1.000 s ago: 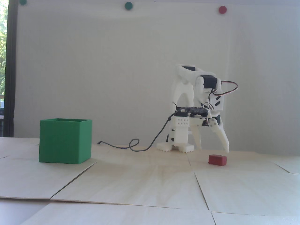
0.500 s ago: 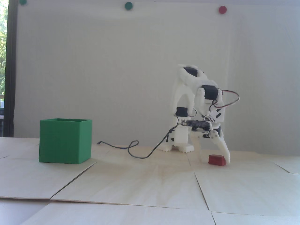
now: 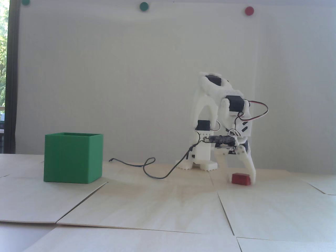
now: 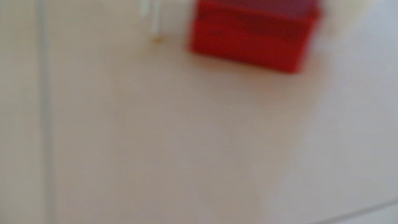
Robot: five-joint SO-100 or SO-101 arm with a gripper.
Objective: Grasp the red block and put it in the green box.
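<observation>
Since the earlier frames, arm lowered; gripper (image 3: pixel 240 179) now down at desk level, its two fingers astride the red block (image 3: pixel 240 179); block shifted slightly leftward in the fixed view.

Fixed view.
- Arm, white: one. Base near the back edge of the desk (image 3: pixel 168 207), right of centre.
- Gripper: one. Fingers spread, one at each end of the block; right finger (image 3: pixel 250 168) at or against the block's right end, left finger close by the left end. Whether they press the block cannot be told.
- Red block: one. Flat on the desk, right of centre, in front of the arm's base.
- Green box (image 3: pixel 73 158): one. Upright, open top, left part of the desk, well apart from block and arm.
- Black cable (image 3: pixel 155 170): one, looping over the desk between box and arm base.
- Wall dots: two green (image 3: pixel 143 6), one red (image 3: pixel 249 10), high on the wall.
- Desk surface: pale wooden panels with visible seams. Open room between box and block, crossed only by the cable farther back; front half bare to the near edge.

Wrist view (blurred).
- Red block (image 4: pixel 252 36): one, at the top edge, right of centre, resting on the pale desk (image 4: pixel 193 140).
- Pale strip left of the block near the top edge, possibly a finger; too blurred to tell.
- Panel seam: one down the left side, one across the lower right corner.
</observation>
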